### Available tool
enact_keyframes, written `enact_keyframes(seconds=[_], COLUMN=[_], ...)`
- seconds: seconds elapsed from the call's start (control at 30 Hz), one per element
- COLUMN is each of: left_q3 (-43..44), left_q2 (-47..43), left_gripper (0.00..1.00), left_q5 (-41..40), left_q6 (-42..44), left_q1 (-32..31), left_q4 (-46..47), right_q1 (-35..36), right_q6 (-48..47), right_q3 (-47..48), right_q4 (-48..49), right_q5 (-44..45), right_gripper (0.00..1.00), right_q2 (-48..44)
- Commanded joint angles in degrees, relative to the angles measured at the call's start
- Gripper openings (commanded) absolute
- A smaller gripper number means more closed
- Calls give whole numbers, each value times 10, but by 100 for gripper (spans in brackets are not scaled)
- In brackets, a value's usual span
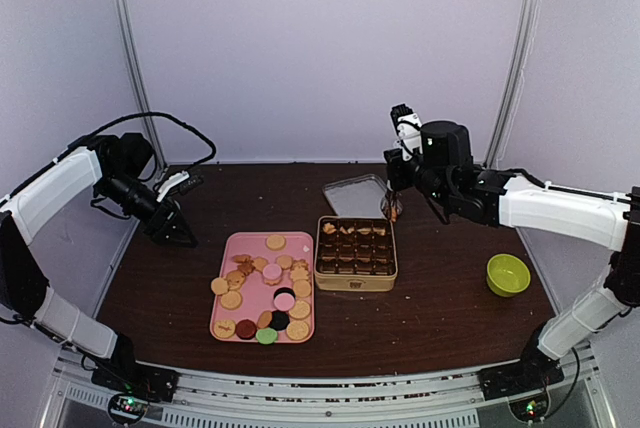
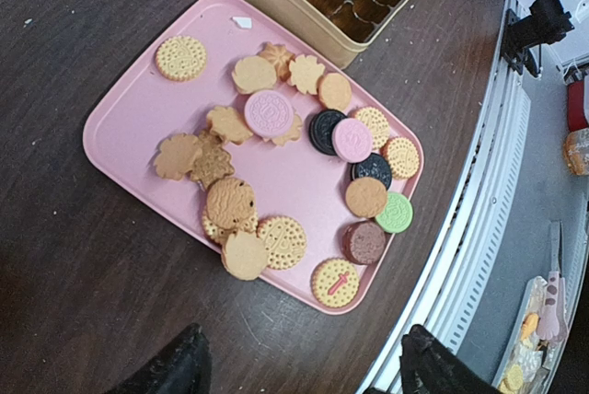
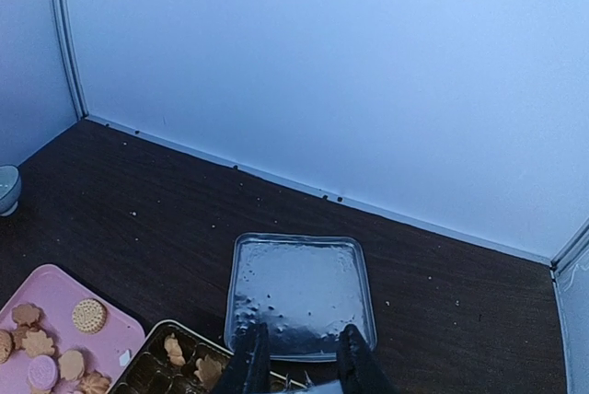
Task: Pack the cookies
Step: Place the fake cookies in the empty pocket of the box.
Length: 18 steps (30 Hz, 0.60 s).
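Cookies (image 2: 268, 113) fill the left wrist view, left gripper (image 2: 304, 371) wide; right gripper (image 3: 302, 362) narrow, hold unclear.

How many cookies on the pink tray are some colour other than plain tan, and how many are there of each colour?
Pink cookies: 2
Black cookies: 2
Green cookie: 1
Dark reddish-brown cookie: 1
Total: 6
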Motion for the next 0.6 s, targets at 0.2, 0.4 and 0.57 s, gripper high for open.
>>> enact_keyframes(seconds=[0.2,0.4,0.57], left_q3=[14,13,13], left_q2=[3,2,1], left_gripper=[73,73,73], left_q5=[10,7,7], left_q6=[8,8,8], left_q1=[5,4,5], left_q4=[-4,-5,-5], right_q1=[-3,-6,-8], right_q6=[-8,-14,-9], right_q3=[-6,13,20], right_q4=[27,27,25], right_q5=[-18,-23,-34], right_gripper=[5,10,17], right_q2=[19,43,56])
